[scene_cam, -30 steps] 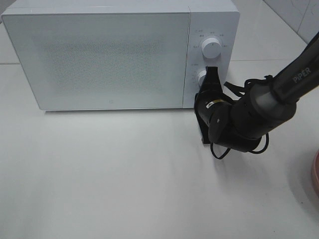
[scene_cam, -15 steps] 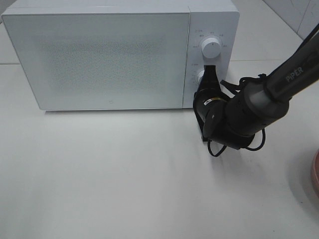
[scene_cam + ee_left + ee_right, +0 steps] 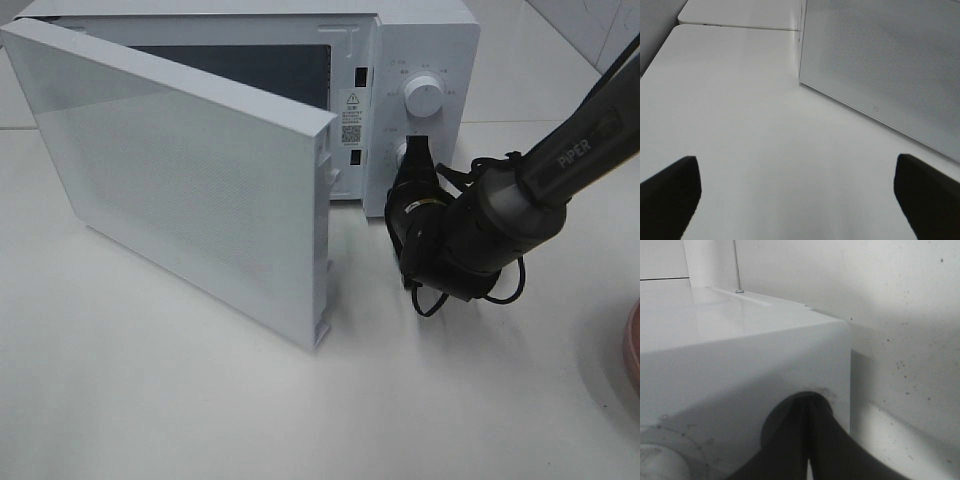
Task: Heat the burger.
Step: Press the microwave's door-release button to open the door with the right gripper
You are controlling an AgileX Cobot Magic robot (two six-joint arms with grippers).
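Observation:
The burger is out of view in every frame. The white microwave (image 3: pixel 425 35) stands at the back with its door (image 3: pixel 190 190) swung out to the left, showing a dark cavity (image 3: pixel 250 72). My right gripper (image 3: pixel 418 150) is shut, its tips pressed against the control panel at the lower knob (image 3: pixel 403 157), below the upper knob (image 3: pixel 423 97). In the right wrist view the shut fingers (image 3: pixel 808 440) touch the microwave's front panel (image 3: pixel 740 360). My left gripper (image 3: pixel 800 200) is open and holds nothing, its fingers (image 3: pixel 670 192) over bare table near the door (image 3: pixel 890 65).
A pink plate's rim (image 3: pixel 633 350) shows at the right edge of the table. The open door reaches well forward over the white tabletop (image 3: pixel 150 400). The right arm (image 3: pixel 560 170) crosses from the upper right.
The microwave door was closed and has swung open toward the front left. My right gripper stays pressed on the panel, pushed slightly further in.

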